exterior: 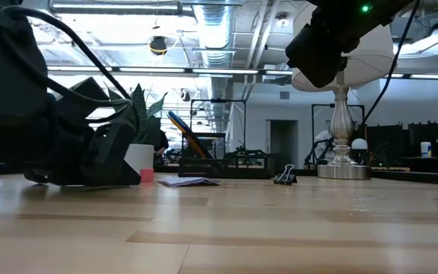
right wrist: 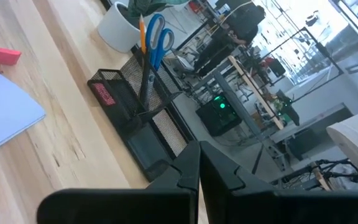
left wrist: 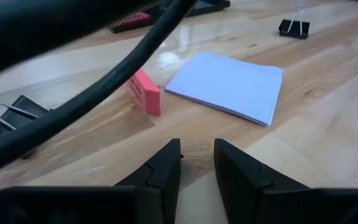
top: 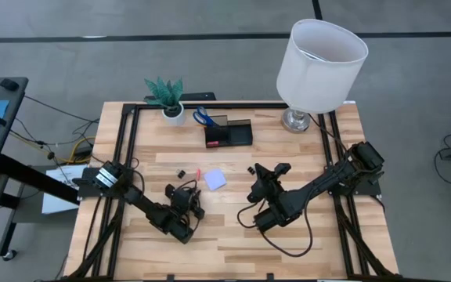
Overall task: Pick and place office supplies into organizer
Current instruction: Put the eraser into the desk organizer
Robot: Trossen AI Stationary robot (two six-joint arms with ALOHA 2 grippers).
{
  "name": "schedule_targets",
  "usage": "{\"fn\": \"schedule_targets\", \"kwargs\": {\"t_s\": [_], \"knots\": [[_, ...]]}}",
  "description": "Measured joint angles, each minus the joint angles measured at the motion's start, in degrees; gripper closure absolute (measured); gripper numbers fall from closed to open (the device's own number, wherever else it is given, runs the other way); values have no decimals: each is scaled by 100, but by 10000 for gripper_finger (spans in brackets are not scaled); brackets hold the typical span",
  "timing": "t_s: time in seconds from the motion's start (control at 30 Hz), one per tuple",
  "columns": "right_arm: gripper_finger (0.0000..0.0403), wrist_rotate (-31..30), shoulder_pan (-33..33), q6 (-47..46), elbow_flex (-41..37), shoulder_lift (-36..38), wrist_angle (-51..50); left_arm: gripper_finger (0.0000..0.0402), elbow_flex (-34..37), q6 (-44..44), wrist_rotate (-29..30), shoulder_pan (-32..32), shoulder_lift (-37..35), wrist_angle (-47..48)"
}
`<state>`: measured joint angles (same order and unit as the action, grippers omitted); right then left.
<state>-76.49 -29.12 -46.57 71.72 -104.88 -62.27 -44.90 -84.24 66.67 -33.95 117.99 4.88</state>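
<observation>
Left gripper (left wrist: 196,163), fingers slightly parted and empty, sits low beside the pale square note pad (left wrist: 227,84) lying flat on the wooden table (left wrist: 316,143); your pinch may slide it away.

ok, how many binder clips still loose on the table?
2 visible. One binder clip lies left of the note pad; the other binder clip lies to the pad's right. Arms may hide more.

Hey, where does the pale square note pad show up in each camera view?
High view: note pad mid-table, between the arms.
Low view: flat sliver before the organizer.
Left wrist view: centre.
Right wrist view: left edge.
Shared landmark: pink eraser beside it.
</observation>
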Motion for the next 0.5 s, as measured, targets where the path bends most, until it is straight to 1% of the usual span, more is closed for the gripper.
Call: {"fn": "schedule_targets", "kwargs": {"t_s": [0.13,0.5], "knots": [[401,-1,0,1,-1,0,-10,313,-170,-43,-80,68,4,315],[401,-17,0,52,0,0,-87,313,-208,-90,-174,242,9,334]]}}
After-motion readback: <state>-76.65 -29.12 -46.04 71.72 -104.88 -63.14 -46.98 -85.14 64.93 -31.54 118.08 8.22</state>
